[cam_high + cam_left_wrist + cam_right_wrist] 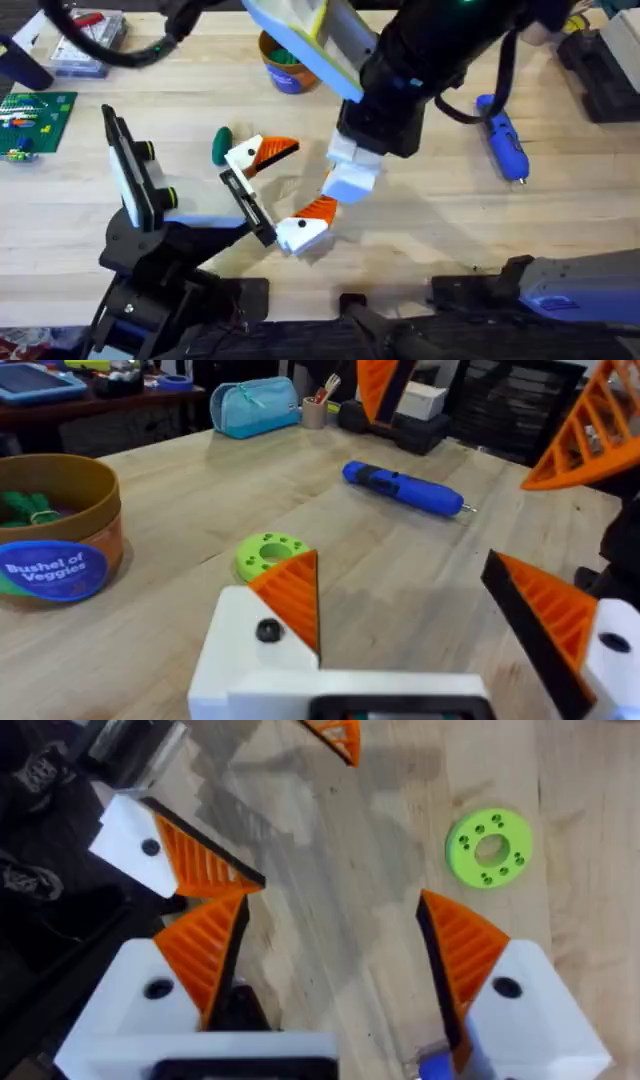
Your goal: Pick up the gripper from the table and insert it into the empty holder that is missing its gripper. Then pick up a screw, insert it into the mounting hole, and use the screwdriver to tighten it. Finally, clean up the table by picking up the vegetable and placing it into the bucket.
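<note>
My left gripper [305, 180] [400, 590] lies low over the table's middle, open, nothing between its orange pads. My right gripper [345, 170] [330, 920] hangs just beside it, also open and empty, one finger close to a left finger [160, 855]. The dark green vegetable [221, 145] lies on the table behind the left gripper. At the back stands the orange bucket [285, 65] [55, 530] with green pieces inside. The blue screwdriver [503, 140] [400, 488] lies flat to the right. I cannot make out the loose gripper, the holder or a screw.
A lime-green disc with holes [270, 555] [488, 845] lies on the wood near both grippers. A green circuit board [35, 120] and a clear case [85, 40] sit at the far left. A black box [600, 70] is at the back right.
</note>
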Controlling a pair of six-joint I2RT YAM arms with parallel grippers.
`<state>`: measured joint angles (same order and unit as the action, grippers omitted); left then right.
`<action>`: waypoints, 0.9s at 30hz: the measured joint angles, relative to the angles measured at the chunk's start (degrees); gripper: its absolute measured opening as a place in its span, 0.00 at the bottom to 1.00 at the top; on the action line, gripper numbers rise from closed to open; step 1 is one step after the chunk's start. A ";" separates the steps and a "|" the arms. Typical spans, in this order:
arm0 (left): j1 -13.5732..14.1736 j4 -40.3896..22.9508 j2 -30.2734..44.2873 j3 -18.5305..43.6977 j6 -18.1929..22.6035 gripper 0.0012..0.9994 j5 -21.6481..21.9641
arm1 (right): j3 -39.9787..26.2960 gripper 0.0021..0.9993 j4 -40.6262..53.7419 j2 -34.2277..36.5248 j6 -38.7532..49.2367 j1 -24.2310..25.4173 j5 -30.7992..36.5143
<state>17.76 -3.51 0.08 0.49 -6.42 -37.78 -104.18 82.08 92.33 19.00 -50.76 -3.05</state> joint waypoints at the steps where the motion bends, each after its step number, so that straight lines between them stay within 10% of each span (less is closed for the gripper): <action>1: 0.00 0.00 0.00 0.00 0.00 0.99 0.00 | 0.00 1.00 0.09 -0.02 0.00 0.19 -0.02; 27: 0.00 0.00 0.00 0.00 0.00 0.99 0.00 | 4.24 1.00 -0.04 -0.07 0.43 7.78 -1.28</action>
<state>17.76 -3.51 0.08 0.49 -6.42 -37.78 -99.94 82.04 92.27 19.44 -42.98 -4.33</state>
